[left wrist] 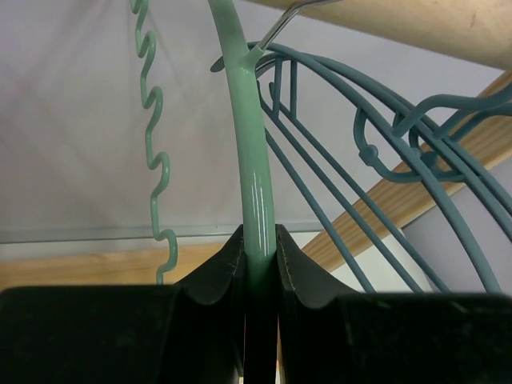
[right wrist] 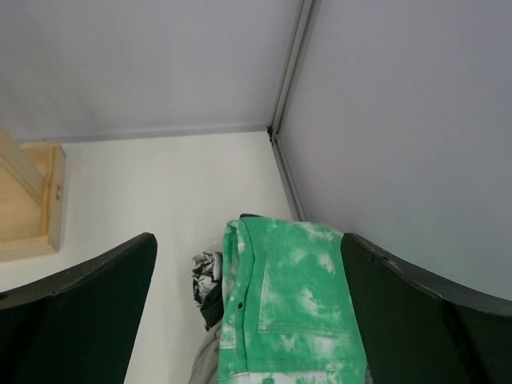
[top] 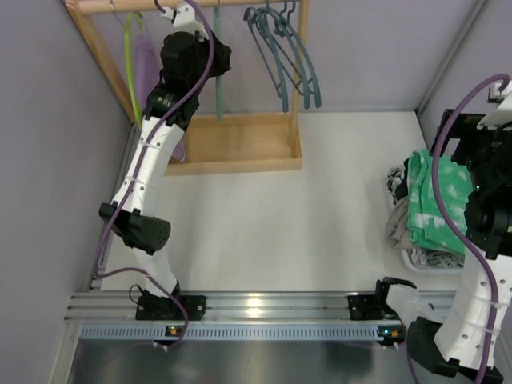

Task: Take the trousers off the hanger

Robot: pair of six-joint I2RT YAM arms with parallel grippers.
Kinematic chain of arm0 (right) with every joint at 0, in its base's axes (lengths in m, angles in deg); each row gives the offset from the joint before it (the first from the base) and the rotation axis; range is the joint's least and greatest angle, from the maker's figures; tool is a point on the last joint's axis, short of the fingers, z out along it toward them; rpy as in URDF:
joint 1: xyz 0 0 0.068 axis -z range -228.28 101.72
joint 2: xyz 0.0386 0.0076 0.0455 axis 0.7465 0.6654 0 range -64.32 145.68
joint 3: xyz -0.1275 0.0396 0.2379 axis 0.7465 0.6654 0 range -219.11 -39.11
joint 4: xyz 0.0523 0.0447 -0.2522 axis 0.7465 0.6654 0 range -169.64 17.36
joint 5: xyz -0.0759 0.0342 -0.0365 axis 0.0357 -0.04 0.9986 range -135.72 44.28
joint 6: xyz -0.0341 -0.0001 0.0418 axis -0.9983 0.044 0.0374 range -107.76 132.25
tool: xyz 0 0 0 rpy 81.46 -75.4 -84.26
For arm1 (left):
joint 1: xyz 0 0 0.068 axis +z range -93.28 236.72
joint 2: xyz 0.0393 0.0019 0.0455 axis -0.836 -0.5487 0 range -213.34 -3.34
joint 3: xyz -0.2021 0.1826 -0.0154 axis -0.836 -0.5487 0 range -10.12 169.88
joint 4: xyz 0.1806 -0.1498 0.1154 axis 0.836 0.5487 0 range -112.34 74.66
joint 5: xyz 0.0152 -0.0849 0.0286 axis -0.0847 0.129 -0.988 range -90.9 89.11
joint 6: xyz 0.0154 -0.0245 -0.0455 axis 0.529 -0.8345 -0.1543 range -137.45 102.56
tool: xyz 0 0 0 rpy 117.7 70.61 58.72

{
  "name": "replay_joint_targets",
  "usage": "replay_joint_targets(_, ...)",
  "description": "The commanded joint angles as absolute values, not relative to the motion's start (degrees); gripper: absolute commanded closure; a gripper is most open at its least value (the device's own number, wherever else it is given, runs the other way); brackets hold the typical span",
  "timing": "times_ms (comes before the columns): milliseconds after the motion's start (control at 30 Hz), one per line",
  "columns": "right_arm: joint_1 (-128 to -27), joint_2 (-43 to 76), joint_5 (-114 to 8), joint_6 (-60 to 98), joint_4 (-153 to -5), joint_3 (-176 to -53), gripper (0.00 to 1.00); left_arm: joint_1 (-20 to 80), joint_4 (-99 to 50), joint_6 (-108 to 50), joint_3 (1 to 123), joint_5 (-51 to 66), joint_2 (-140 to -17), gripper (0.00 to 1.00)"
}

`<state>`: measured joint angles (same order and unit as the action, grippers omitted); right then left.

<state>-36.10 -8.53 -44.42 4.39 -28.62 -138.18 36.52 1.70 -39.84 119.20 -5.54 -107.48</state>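
My left gripper is up at the wooden rack and shut on the stem of a mint-green hanger, which runs straight up out of the jaws. That hanger hangs bare. The lilac trousers hang on a lime hanger left of the arm. The green, white-blotched trousers lie folded on the laundry heap at the right. My right gripper hovers open above them, its fingers spread wide on either side.
Several bare teal hangers hang on the rail right of my left gripper. The rack's wooden base stands at the back. A grey-and-dark laundry heap sits by the right wall.
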Motion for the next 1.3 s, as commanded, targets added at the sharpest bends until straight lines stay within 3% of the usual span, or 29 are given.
replay_joint_targets(0,-35.4,-10.1,-44.6,5.7,-28.5,-141.2,0.01,33.7,-6.2,-37.1,123.0,-8.0,-108.9,1.00)
replay_joint_targets(567,-35.4,-12.1,-43.3,5.8,-28.7,-140.6,0.01,27.9,-8.6,-35.3,126.4,-11.1,-117.2,1.00)
replay_joint_targets(733,-35.4,-12.4,-44.4,6.3,-28.7,-140.3,0.01,27.9,-8.8,-34.7,126.1,-11.1,-115.1,0.70)
replay_joint_targets(1033,-35.4,-12.3,-45.3,7.1,-30.1,-139.3,0.01,27.9,-8.8,-30.6,113.3,-14.1,-101.6,0.60)
replay_joint_targets(1267,-35.4,-12.4,-46.9,7.7,-31.1,-138.1,0.01,28.0,-6.9,-32.3,103.2,-10.8,-88.7,0.39)
